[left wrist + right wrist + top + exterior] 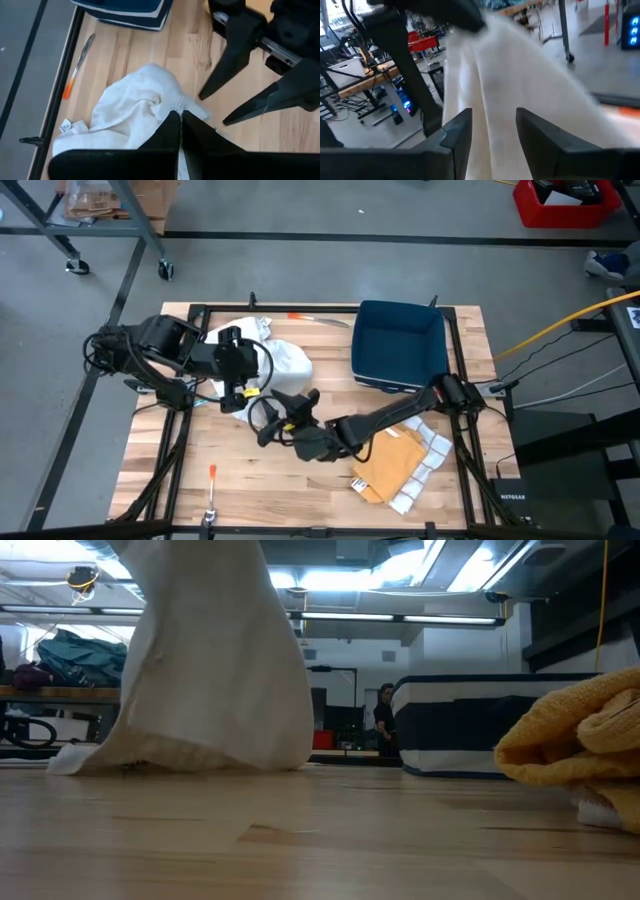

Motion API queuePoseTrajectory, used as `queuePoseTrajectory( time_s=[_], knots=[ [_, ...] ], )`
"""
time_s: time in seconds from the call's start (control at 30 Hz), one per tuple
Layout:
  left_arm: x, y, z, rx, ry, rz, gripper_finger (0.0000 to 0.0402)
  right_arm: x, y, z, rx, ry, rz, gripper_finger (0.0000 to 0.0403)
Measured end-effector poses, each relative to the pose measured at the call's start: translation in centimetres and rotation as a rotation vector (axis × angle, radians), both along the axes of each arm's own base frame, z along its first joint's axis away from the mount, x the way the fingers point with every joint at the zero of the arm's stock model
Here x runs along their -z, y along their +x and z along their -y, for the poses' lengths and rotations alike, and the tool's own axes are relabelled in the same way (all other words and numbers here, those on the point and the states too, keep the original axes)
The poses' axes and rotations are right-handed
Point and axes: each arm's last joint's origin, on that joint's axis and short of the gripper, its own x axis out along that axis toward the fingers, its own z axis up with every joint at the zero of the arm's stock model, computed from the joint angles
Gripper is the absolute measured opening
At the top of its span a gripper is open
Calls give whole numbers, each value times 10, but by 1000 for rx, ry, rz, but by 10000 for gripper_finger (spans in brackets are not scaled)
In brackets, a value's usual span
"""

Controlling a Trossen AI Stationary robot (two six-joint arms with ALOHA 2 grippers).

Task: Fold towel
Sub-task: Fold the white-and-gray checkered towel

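The left gripper (180, 131) has its jaws pinched tight on a corner of the white towel (131, 109). The cloth hangs down from those jaws, and its lower part lies bunched on the wooden table (240, 480) beneath them. In the low view the towel (205, 660) drapes down to the boards.

The right gripper (492, 132) is just beside it, jaws spread apart, with the hanging towel (495, 85) directly ahead of the gap between its fingers (457, 132). Whether those fingers touch the cloth cannot be told. A yellow cloth (392, 462) and a dark blue bin (400, 345) lie well away from both sets of jaws.
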Motion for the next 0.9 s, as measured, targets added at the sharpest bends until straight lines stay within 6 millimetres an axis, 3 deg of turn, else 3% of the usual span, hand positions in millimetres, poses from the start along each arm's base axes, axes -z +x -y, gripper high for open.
queuePoseTrajectory(
  time_s=[0.23,0.6,0.9],
  knots=[
    [0,3,1,1,-5,20,0,-21,4,10,29,-47,-8,156],
    [-1,3,6,-32,-52,55,0,-20,3,18,130,-72,-36,156],
    [-1,1,13,-25,-71,58,0,-20,3,16,100,-48,-17,156]
  ],
)
